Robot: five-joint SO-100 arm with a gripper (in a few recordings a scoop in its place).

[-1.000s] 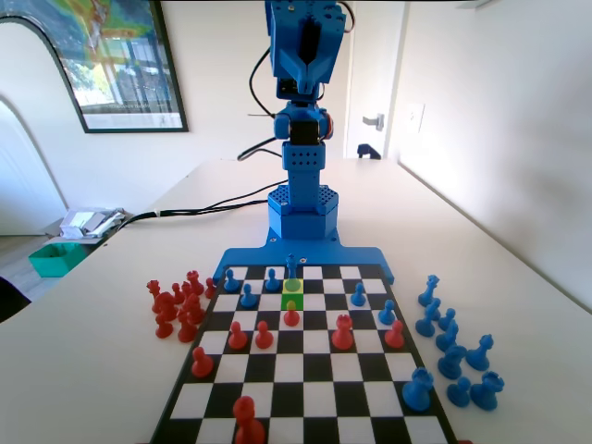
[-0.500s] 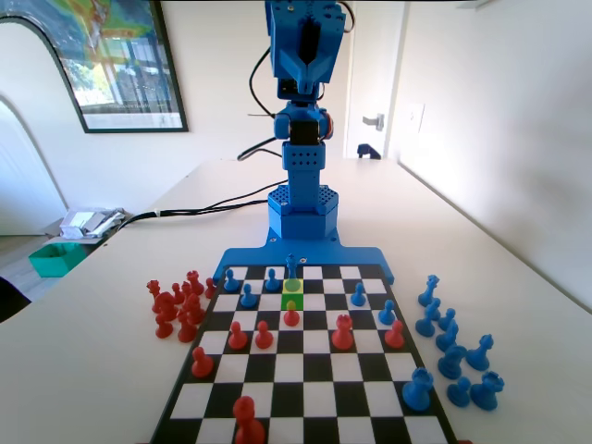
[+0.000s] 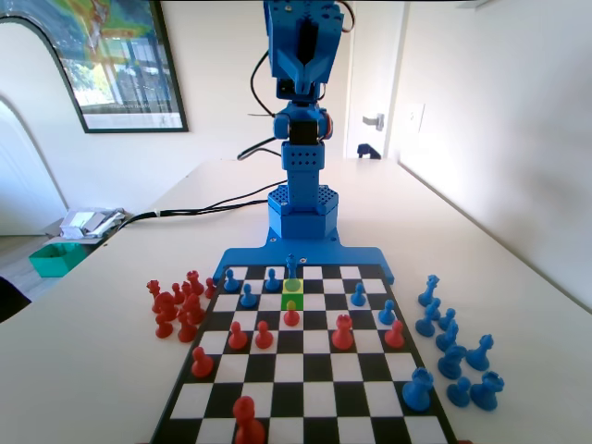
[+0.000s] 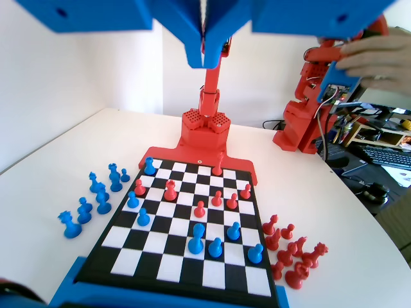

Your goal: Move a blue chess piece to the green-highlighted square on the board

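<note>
A slim blue chess piece [image 3: 292,268] stands on the green-highlighted square [image 3: 286,293], in the second row from the board's [image 3: 305,407] far end; its base looks tinted green. In the wrist view the same blue chess piece [image 4: 196,236] stands near the board's [image 4: 173,269] near edge. My gripper [image 4: 204,54] hangs high above the board, well clear of every piece. Its two jaws are pressed together with nothing between them. The blue arm [image 3: 302,157] stands upright at the far end in the fixed view.
Other blue pieces [image 3: 248,296] and red pieces [image 3: 291,314] stand close around the green square. In the fixed view, captured red pieces [image 3: 176,310] are grouped left of the board and blue ones [image 3: 453,347] right of it.
</note>
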